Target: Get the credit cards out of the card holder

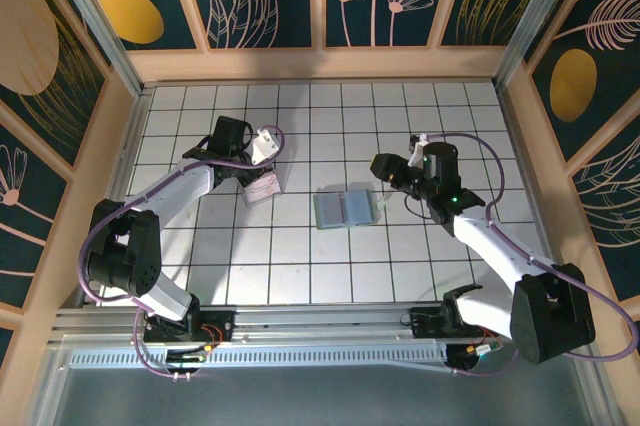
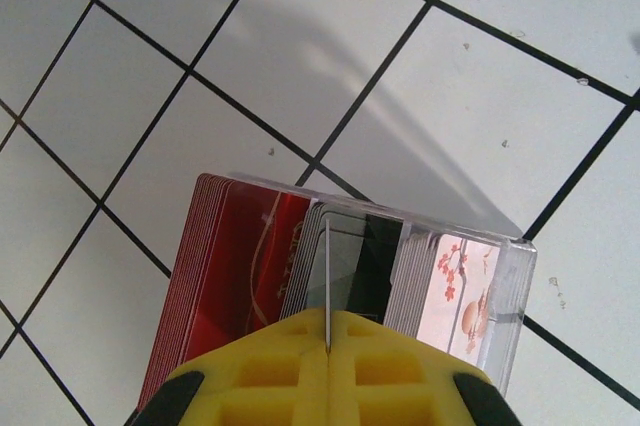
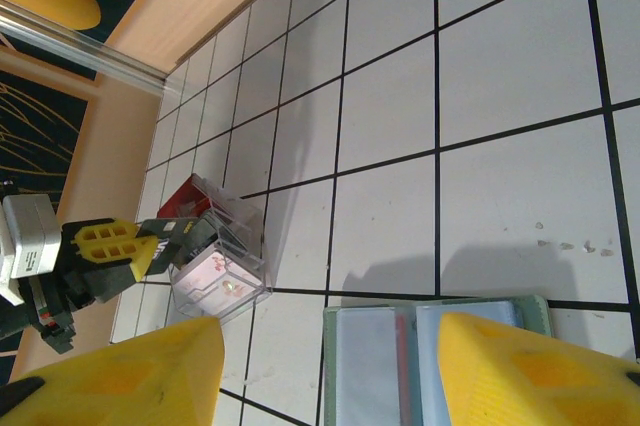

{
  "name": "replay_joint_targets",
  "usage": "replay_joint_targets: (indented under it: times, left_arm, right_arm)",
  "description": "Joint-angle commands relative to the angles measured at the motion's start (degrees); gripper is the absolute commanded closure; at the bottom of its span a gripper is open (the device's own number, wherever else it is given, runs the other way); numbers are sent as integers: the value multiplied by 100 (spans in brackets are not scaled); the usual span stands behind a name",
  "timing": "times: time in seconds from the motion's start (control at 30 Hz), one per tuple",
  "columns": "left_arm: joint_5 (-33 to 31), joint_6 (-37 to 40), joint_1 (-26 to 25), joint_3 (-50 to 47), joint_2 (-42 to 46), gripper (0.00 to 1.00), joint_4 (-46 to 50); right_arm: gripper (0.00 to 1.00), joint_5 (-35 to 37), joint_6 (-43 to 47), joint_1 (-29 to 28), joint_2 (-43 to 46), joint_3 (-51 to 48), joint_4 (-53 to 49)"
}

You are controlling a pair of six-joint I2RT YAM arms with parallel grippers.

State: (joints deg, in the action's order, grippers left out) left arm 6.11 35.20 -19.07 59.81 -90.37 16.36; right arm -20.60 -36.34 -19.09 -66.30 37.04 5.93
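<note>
1. Left gripper (image 2: 327, 334): yellow fingers together, clamped on one credit card (image 2: 326, 266), which shows edge-on as a thin white line.
2. Directly beneath that gripper sits a clear box (image 2: 510, 276) packed with upright cards, with red and white-pink faces showing.
3. Right gripper (image 3: 325, 351): fingers apart, holding nothing, hanging high, off to the back right of the card holder (image 3: 375, 366).
4. The holder lies open and flat on the desk (image 1: 300, 276), two panels side by side. It is nearer the right gripper and well apart from the left one. A reddish strip shows at its fold; probably another card inside, but I can't confirm.
5. Materials:
   - The card is thin, stiff, slick plastic.
   - The holder is soft and pale grey-green, with glossy clear sleeves.
   - The box is hard and transparent with sharp rims.
   - The desk is a smooth white tile grid.
6. Risk at the box: the pinch on the card looks narrow, so it could pivot or slip. On release it could also catch the box rim or the packed cards.
7. Risk at the holder: it is light, floppy and unpinned. A pull from the right gripper may drag or fold the whole thing instead of freeing a card, and the slick sleeve gives little bite.
</note>
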Motion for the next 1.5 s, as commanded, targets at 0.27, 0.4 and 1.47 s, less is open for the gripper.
replay_joint_targets:
  times: [0.27,0.4,1.47]
  left_arm:
    - [101,369,91,126,-60,100,338]
    - [90,408,116,221,-213,100,367]
    - [-46,-40,145,1189,-1042,76,999]
  right_arm:
    - [42,-66,-93,43,-88,102,155]
    - [43,-49,-79,41,-68,102,137]
    - [42,-76,-137,41,-8,16,265]
